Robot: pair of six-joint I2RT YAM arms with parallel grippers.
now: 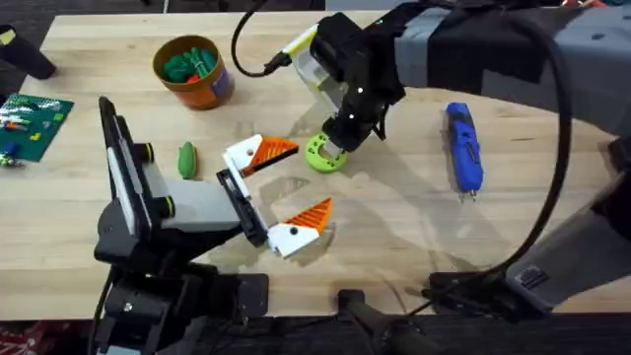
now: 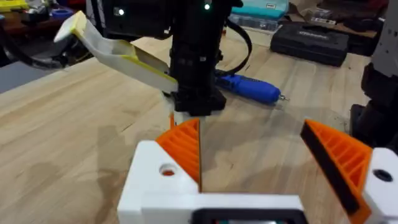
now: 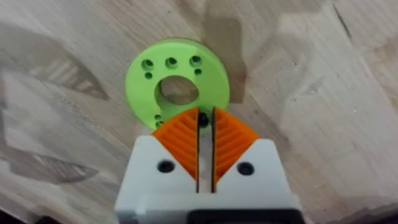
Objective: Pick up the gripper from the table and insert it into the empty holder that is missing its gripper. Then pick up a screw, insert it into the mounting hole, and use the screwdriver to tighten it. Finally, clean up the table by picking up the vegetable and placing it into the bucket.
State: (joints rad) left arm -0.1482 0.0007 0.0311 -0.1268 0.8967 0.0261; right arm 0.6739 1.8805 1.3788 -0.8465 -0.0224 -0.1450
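Closest to the arm bases, the left gripper (image 1: 308,179) sits low over the tabletop (image 1: 414,237) with its jaws spread wide and nothing between them. The black bar (image 1: 242,205) at its tip has a dotted finger (image 1: 299,227) at the near end, black dot on its white base. The plain white finger piece (image 1: 256,155) with the orange wedge is at the far end. It's right against the bar, but I can't tell if it's properly seated.

Just left of that piece, the little green oval vegetable (image 1: 186,159) lies flat on the wood, not touching anything.

A bit further back, the right gripper (image 3: 205,121) has reached across the middle and points down at the edge of a bright green disc with holes (image 3: 177,81). Its jaws are basically closed, just a thin slit. Can't make out whether they're holding anything at the tips.

Off to the right, the blue screwdriver (image 1: 463,148) lies well apart from both arms, metal tip toward the bases.

Farthest back on the left, the orange bucket (image 1: 212,91) stands upright with green stuff inside.
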